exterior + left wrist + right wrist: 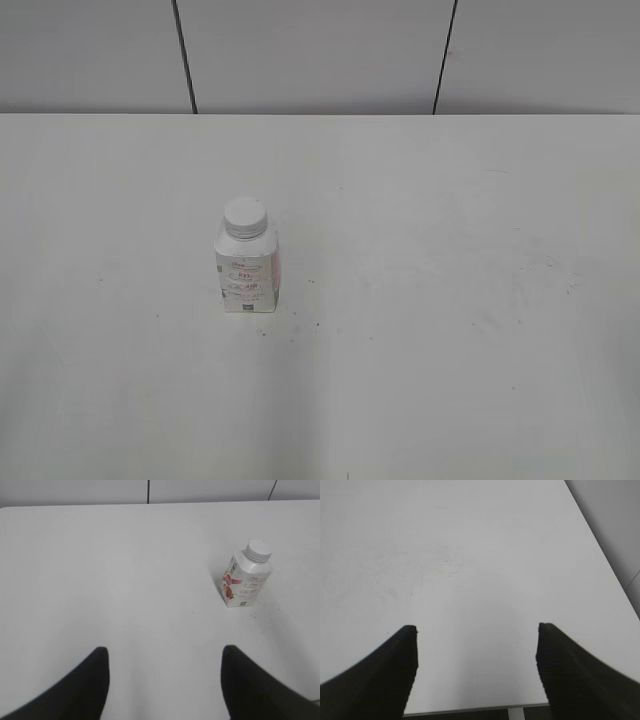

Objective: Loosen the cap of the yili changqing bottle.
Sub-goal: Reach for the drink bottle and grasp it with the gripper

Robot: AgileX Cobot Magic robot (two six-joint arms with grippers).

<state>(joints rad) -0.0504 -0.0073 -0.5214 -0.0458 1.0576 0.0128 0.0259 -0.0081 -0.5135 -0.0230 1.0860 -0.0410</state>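
The yili changqing bottle (247, 270) stands upright on the white table, left of the middle in the exterior view. It is small, white and squarish with pale pink label print. Its round white cap (245, 216) sits on the neck. In the left wrist view the bottle (245, 579) and cap (259, 550) are far ahead to the right. My left gripper (165, 652) is open and empty, well short of the bottle. My right gripper (476, 627) is open and empty over bare table; the bottle is out of its view. Neither gripper shows in the exterior view.
The white table (450, 330) ends at a grey panelled wall (320, 55) at the back. The right wrist view shows the table's near edge (470, 710) just below the jaws and its right edge (600, 545). Small dark specks (292, 320) lie by the bottle.
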